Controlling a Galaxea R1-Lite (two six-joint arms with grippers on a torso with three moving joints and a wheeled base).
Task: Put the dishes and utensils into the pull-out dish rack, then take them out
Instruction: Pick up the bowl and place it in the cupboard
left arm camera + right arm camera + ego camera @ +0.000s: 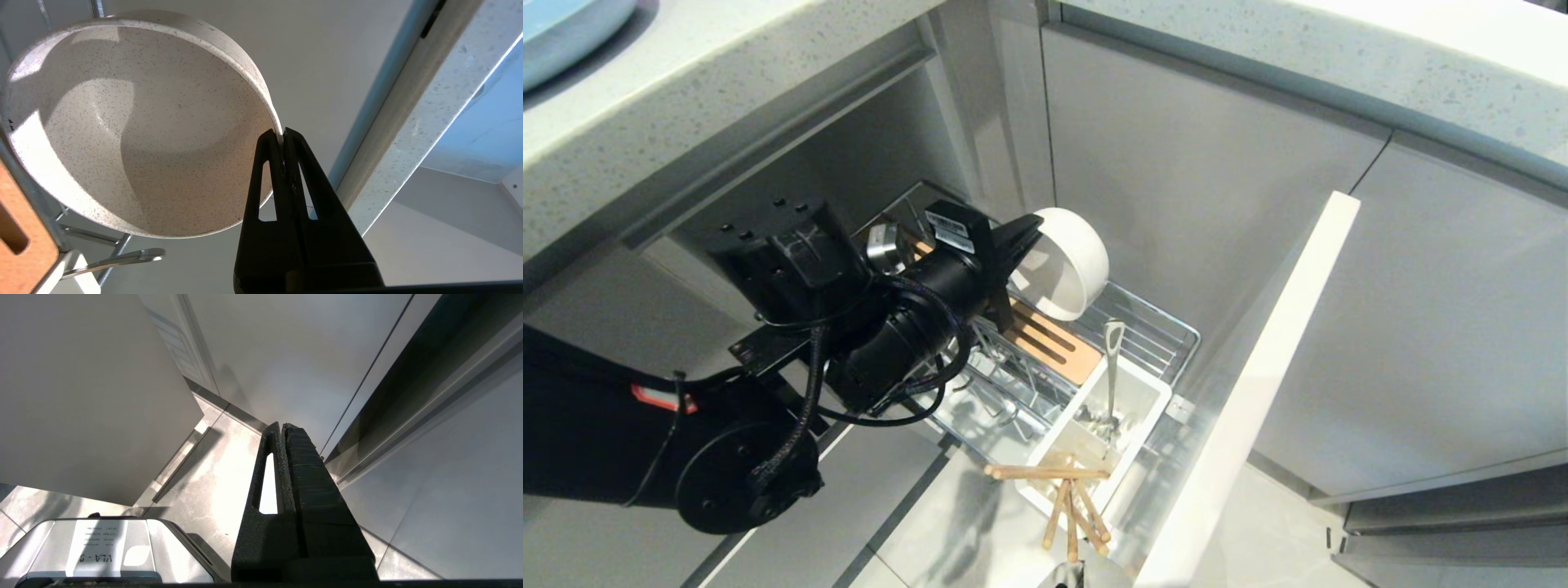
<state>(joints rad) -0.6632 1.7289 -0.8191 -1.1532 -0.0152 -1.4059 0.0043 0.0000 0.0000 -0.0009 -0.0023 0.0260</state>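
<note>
In the head view, the robot's left gripper (pixel 1031 235) reaches in under the speckled counter (pixel 1258 61) and clamps the rim of the cream-white bowl (pixel 1066 265), which is tipped on edge above the slotted wooden strip (pixel 1045 339) of the pull-out dish rack (pixel 1152 335); whether the bowl touches the rack cannot be told. Nearer the camera, the silver utensil (pixel 1111 367) stands in the white caddy (pixel 1127 408), and the wooden chopsticks (pixel 1066 494) lie crossed over the caddy's near end, beside the rack's pale front panel (pixel 1258 384). The edge of the light-blue plate (pixel 564 28) shows on the counter at the upper left corner. In the left wrist view, the gripper's black fingers (pixel 269 171) are pressed together on the bowl's (pixel 135 130) thin rim, one inside and one outside, with the speckled hollow of the bowl facing the camera and a corner of the wooden strip (pixel 24 241) beside it. In the right wrist view, the right gripper (pixel 282 426) hangs with its fingers together on nothing, above a pale tiled floor (pixel 212 477) and beside grey cabinet fronts (pixel 286 355).
</note>
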